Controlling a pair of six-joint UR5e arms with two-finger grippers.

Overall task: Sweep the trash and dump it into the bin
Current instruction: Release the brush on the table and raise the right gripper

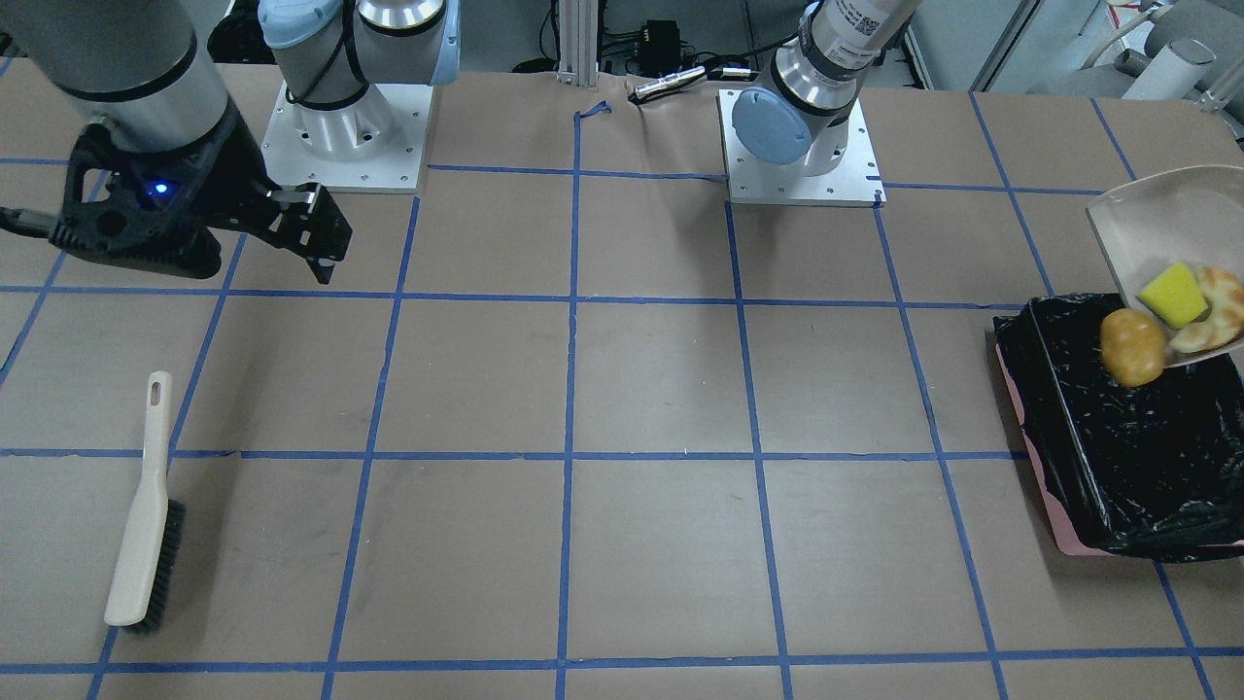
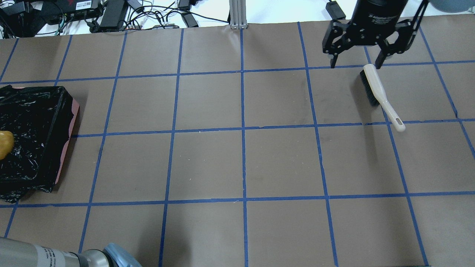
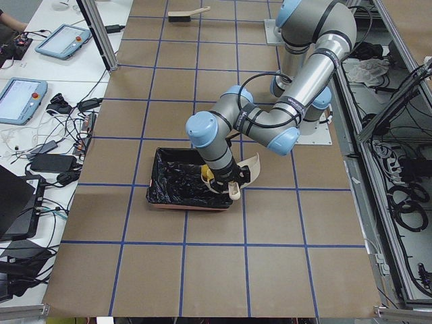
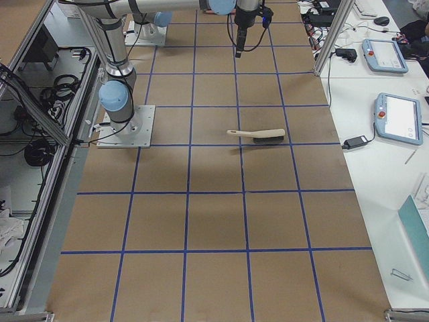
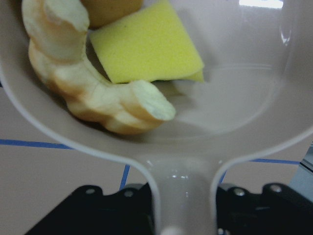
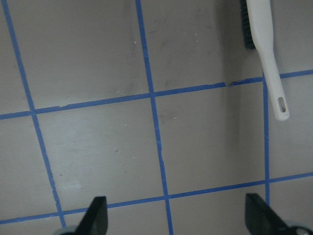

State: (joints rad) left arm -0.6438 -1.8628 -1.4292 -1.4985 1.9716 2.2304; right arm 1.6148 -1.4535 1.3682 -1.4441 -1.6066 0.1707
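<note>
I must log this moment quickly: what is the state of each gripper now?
Left gripper: closed on the handle of the dustpan.
Right gripper: open, holding nothing.

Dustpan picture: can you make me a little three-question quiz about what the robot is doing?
1. True or false: the right hand is holding the brush.
2. What is the potato-like lump hanging over? A: the bin. B: the brush. C: bare table.
3. Fill the gap: the left hand grips the dustpan by its ____.

Key: 1 false, as the brush lies alone on the table; 2 A; 3 handle.
</note>
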